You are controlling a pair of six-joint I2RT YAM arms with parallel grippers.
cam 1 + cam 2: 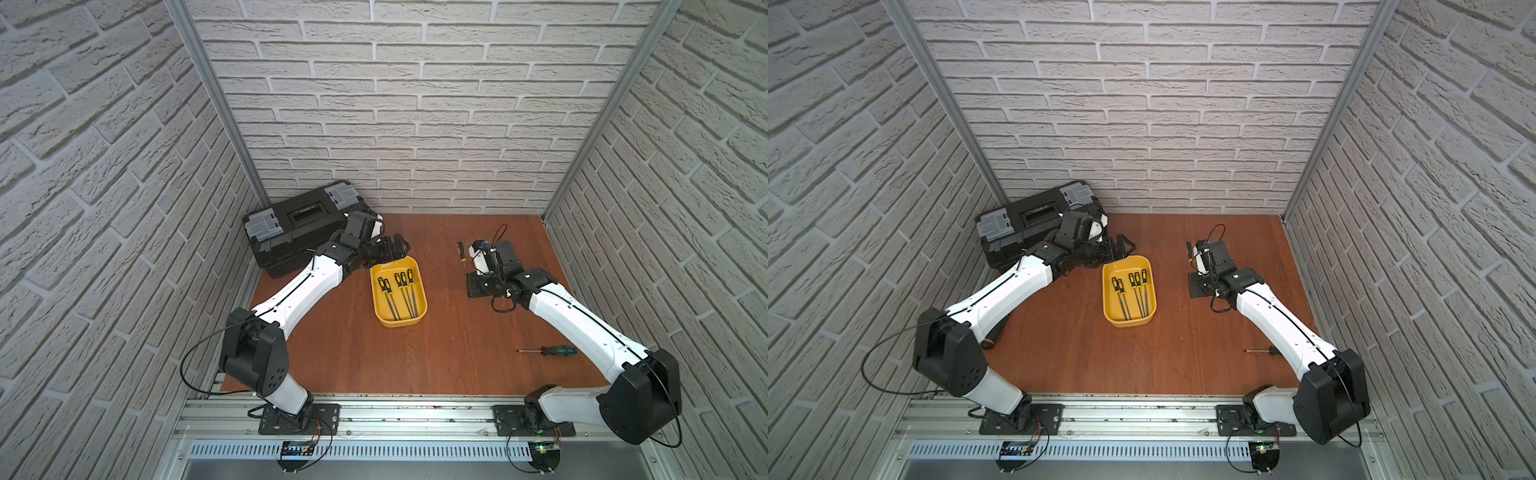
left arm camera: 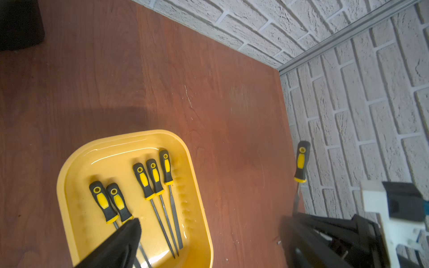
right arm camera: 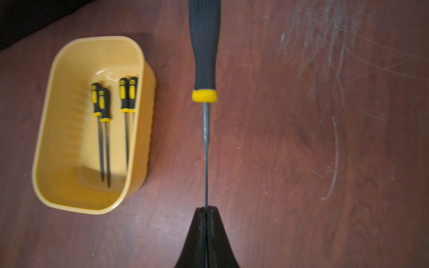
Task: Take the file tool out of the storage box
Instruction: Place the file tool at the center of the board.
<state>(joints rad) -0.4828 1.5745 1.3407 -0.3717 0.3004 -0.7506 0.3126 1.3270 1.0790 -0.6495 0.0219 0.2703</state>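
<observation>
- The right gripper [image 3: 206, 210] was clamped on the file tool [image 3: 205, 58], at its shaft.
- The storage box [image 3: 44, 139] lay beside it, apart.
- The left gripper [image 1: 395, 248], jaws spread, hung over that box's end.

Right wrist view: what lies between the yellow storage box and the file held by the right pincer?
Only bare wooden table lies between the storage box and the file in the shut right pincer; the right wrist view shows it.
</observation>
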